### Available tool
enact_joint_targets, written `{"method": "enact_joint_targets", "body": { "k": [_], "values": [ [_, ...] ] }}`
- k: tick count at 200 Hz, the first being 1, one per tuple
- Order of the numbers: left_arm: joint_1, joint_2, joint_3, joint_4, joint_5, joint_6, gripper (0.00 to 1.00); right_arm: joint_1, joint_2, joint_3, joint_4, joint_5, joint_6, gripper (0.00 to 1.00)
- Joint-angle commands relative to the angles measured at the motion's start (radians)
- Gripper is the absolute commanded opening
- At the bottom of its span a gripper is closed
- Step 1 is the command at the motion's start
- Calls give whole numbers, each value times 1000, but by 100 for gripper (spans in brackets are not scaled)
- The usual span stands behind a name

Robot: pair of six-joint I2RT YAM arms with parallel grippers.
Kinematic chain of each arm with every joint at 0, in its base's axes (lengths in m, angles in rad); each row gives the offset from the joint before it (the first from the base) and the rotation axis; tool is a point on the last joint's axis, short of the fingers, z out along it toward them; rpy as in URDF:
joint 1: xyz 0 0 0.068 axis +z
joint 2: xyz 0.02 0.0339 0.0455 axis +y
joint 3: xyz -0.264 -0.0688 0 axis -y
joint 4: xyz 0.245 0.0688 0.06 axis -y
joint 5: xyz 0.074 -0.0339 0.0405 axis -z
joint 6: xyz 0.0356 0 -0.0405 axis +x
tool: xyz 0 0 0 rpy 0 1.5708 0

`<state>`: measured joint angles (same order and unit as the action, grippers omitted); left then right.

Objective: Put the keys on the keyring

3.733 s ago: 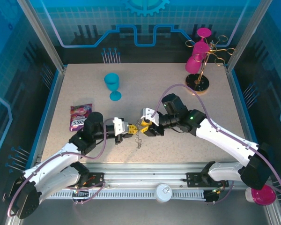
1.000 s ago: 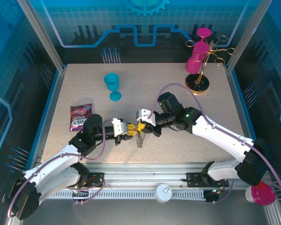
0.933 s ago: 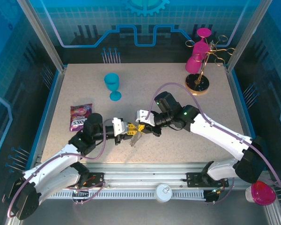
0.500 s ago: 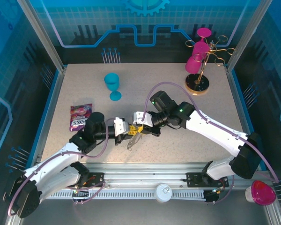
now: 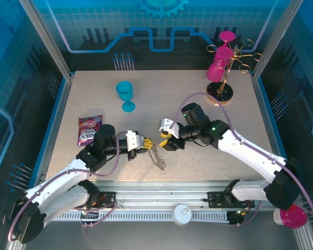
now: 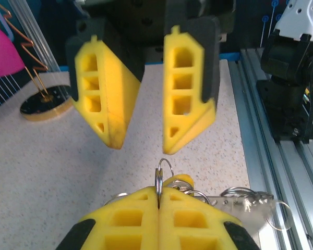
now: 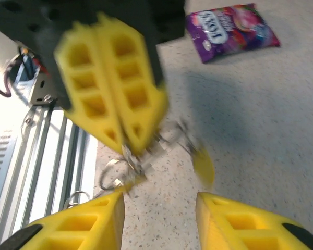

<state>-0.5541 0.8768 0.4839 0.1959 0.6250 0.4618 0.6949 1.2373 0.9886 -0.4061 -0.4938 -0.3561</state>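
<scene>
Far left on the worktop, snack packet: purple, lying flat, well apart from the arms' tips.
Blue goblet: upright, towards the back, left of centre.
Left jaws: closed tight on a thin metal ring of the keyring, well above the front middle of the worktop.
Keyring: hangs from the left jaws, its chain and small rings trailing down and to the right.
Keys: one yellow head shows, blurred, dangling among the rings just under the left jaws; whether it is threaded on cannot be told.
Right jaws: open, the two sides standing apart, tips facing the left jaws and just beside them.
Gold wire stand: back right corner, with pink cups on it.
Pink cup: front right, off the worktop.
</scene>
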Motion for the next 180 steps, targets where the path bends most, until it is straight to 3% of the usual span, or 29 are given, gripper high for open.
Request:
{"method": "enact_joint_targets", "body": {
  "k": [1,87,163,180],
  "values": [
    [-5,-16,-21,81,14,-21,0,8,-36,-53,150,-67,136,38],
    [-5,-15,-21,80,17,-20,0,33,-29,-69,205,-125,172,32],
    [-6,-29,-24,93,23,-22,0,27,-19,-66,168,-113,151,1],
    [-5,-35,-29,101,31,-25,0,20,-8,-65,158,-96,152,0]
  ]
}}
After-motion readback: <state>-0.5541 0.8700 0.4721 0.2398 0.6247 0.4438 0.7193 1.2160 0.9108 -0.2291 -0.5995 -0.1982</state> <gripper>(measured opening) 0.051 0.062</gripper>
